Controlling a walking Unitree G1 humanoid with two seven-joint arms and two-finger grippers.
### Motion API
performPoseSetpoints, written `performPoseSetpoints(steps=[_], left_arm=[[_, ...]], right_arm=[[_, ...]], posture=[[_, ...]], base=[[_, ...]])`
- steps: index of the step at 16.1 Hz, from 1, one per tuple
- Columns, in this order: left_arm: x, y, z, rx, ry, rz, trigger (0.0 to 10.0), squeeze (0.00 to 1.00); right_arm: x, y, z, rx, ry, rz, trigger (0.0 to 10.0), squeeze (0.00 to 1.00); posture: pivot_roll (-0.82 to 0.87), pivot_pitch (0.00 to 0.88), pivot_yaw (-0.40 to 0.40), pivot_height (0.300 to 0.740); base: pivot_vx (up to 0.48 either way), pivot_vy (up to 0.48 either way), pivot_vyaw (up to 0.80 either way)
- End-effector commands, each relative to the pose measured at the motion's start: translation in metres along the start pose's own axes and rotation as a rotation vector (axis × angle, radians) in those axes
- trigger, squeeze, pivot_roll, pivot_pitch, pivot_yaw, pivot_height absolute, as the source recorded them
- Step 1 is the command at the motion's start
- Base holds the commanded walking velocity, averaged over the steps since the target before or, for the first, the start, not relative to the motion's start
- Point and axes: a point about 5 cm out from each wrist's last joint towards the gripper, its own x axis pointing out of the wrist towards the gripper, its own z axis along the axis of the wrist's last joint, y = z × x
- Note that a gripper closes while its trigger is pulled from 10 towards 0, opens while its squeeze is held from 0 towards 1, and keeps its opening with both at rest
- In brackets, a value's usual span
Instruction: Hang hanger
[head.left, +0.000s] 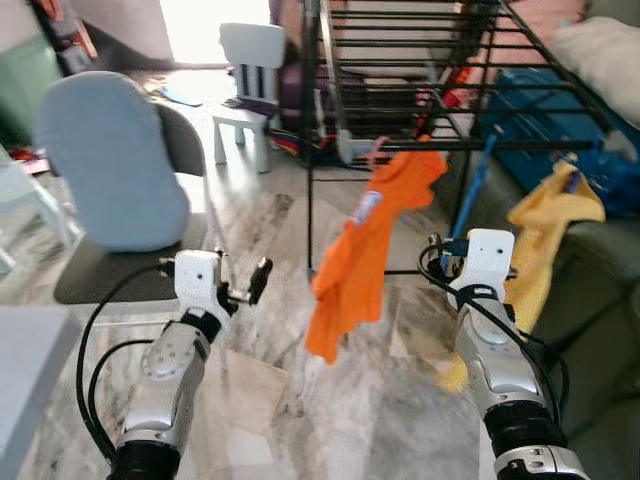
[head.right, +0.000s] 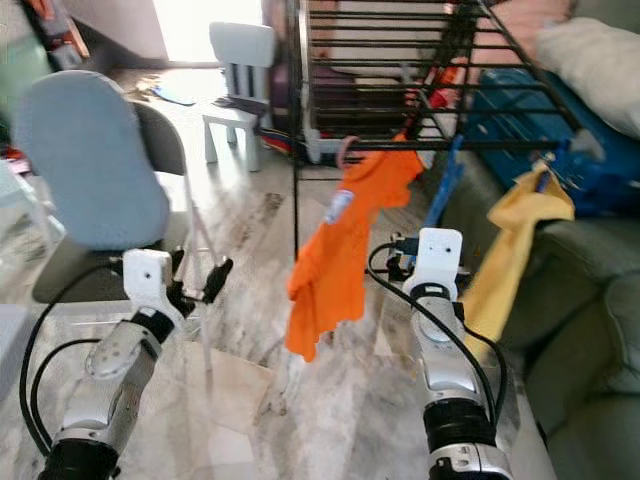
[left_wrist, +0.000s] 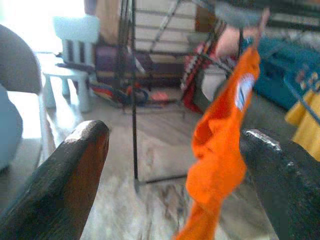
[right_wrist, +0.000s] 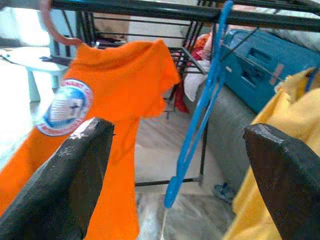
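Three hangers already hang on the drying rack (head.left: 420, 60) at twelve o'clock, orange shirt (head.left: 365, 240), blue hanger (right_wrist: 197, 125), yellow garment (head.left: 550, 220); left tool (left_wrist: 170, 165) and right tool (right_wrist: 175, 175) spread, empty, so hanging looks done.

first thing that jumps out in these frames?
The orange shirt hanging by a pink hanger from the black drying rack, straight ahead between both arms. Beside it hang an empty blue hanger and a yellow garment, in front of the open right gripper.
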Motion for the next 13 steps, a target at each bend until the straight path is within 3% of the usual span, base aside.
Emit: performPoseSetpoints(steps=[1, 6, 10, 13], left_arm=[[0.004, -0.004, 0.008, -0.011, -0.030, 0.011, 10.0, 0.00], [-0.003, -0.006, 0.001, -0.013, 0.003, 0.011, 10.0, 0.00], [-0.003, -0.003, 0.001, -0.004, 0.013, 0.010, 10.0, 0.00], [-0.002, -0.008, -0.002, 0.025, 0.038, -0.053, 10.0, 0.00]], right_arm=[[-0.002, -0.004, 0.001, 0.004, 0.003, -0.010, 10.0, 0.00], [-0.003, -0.001, 0.006, -0.003, 0.008, -0.011, 10.0, 0.00], [-0.003, -0.001, 0.007, 0.000, 0.021, -0.018, 10.0, 0.00], [-0.003, -0.001, 0.008, -0.006, 0.026, -0.025, 10.0, 0.00]], posture=[[-0.10, 0.000, -0.023, 0.740], [-0.11, 0.000, -0.033, 0.740], [-0.11, 0.009, -0.040, 0.740], [-0.12, 0.016, -0.044, 0.740]], base=[[0.259, 0.000, 0.00], [0.297, 0.000, 0.00], [0.357, 0.000, -0.67], [0.414, 0.000, -0.43]])
